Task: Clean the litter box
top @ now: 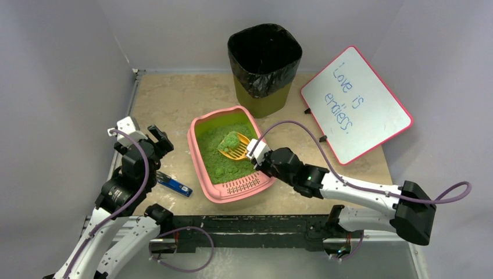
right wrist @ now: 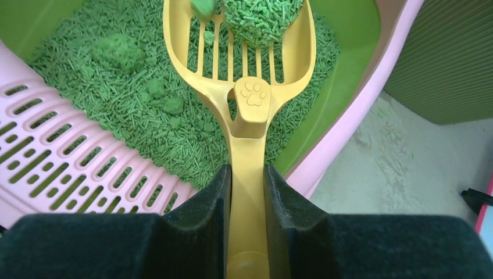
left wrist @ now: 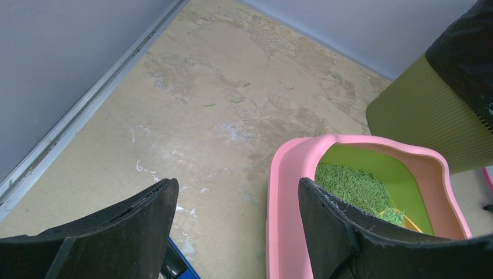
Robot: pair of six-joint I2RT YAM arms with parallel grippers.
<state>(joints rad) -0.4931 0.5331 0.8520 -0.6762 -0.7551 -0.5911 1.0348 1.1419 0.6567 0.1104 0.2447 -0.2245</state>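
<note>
Here, at far left, the left hand (top: 156,141) hangs above the table (top: 168,99), its fingers spread wide with nothing between them. Near it, closer to the arm bases, a small blue object (top: 173,185) lies on the table (what it is cannot be told). At center sits the litter box (top: 199,165), a shallow pink tray with its slotted lip (top: 243,186) toward the arms and green litter (top: 224,165) inside. Over the litter, a yellow scoop (top: 235,150) carries a clump of green pellets (top: 231,140). The right hand (top: 256,152) is clamped on the scoop's handle, reaching in over the tray's right rim. Just behind the tray stands an olive bin (top: 261,103) lined with a black bag (top: 264,55). At far right is a pink-framed whiteboard (top: 356,104) bearing blue handwriting.
</note>
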